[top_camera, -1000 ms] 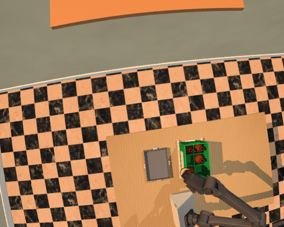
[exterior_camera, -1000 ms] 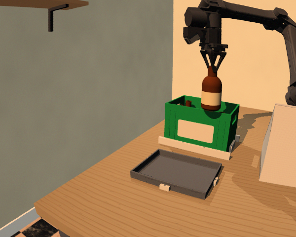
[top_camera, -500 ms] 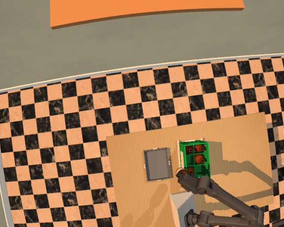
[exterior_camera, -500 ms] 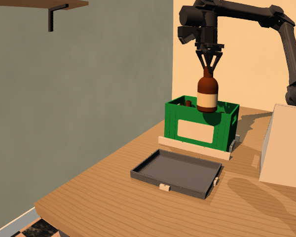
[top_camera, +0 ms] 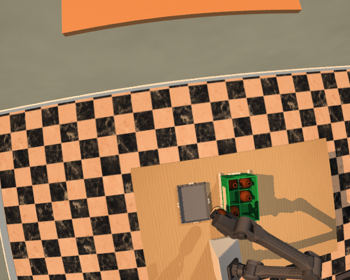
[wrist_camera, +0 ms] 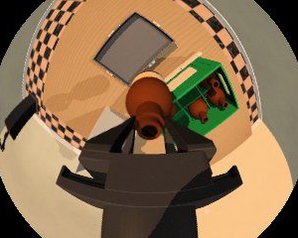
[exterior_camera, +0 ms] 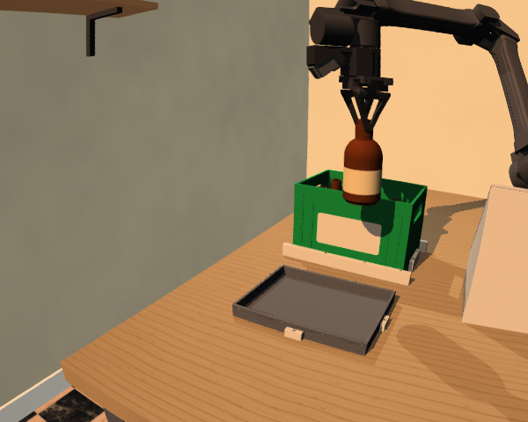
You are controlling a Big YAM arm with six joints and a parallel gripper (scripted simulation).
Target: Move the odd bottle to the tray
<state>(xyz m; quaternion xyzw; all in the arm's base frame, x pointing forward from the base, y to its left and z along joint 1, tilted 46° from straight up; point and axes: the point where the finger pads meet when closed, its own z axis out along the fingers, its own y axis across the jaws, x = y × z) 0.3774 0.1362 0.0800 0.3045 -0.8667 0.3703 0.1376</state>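
Note:
My gripper (exterior_camera: 364, 123) (wrist_camera: 149, 120) is shut on the neck of a brown bottle (top_camera: 217, 209) (exterior_camera: 363, 156) (wrist_camera: 148, 98) with a cream label. The bottle hangs upright, its base about level with the rim of the green crate (top_camera: 258, 200) (exterior_camera: 305, 218), on the crate's tray-facing side. In the top view, brown bottles stand in both top compartments, the middle right and the bottom left one; middle left and bottom right hold none. The grey tray (top_camera: 193, 203) (exterior_camera: 319, 304) (wrist_camera: 134, 47) is empty, beside the crate. Neck thickness differences cannot be told.
A pale strip (exterior_camera: 346, 264) lies along the crate's tray side. Small pale blocks (exterior_camera: 294, 333) sit at the tray's edges. A large pale box (top_camera: 226, 249) (exterior_camera: 505, 263) stands close to the crate and tray, on the arm's side. A shelf (exterior_camera: 64, 5) is on the wall.

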